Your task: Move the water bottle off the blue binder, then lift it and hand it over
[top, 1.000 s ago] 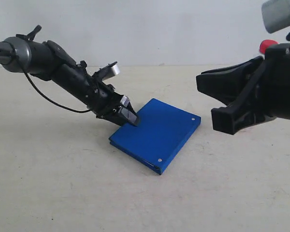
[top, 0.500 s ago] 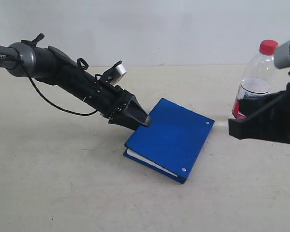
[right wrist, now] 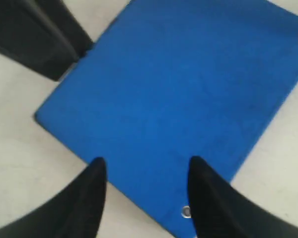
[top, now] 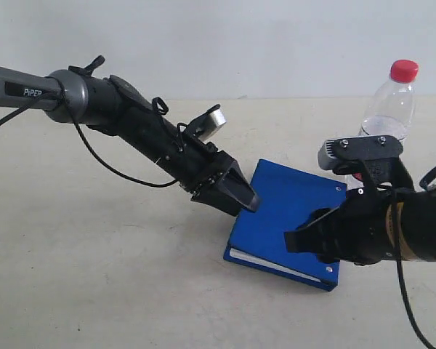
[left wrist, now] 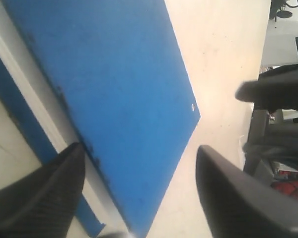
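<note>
claws, two. left claw (left wrist: pixel 139 153) stood wide, fingers either side of one edge of the blue binder (top: pixel 291 211), not closed on it. right claw (right wrist: pixel 146 161) stood wide and empty above the binder's cover. water bottle (top: pixel 387 116) stood upright on the table (top: pixel 94 276) behind the right arm, off the binder. judged: bottle removal done; lift and handover outstanding.

A blue binder (top: pixel 287 211) is seen lying on the pale table (top: pixel 94 276), with white pages showing along its near edge. The left gripper (top: pixel 241 195) is set against its left edge. The right gripper (top: pixel 305 236) is held over its near right corner. A bottle (top: pixel 389 109) is stood upright behind the right arm, off the binder, its base hidden.
</note>
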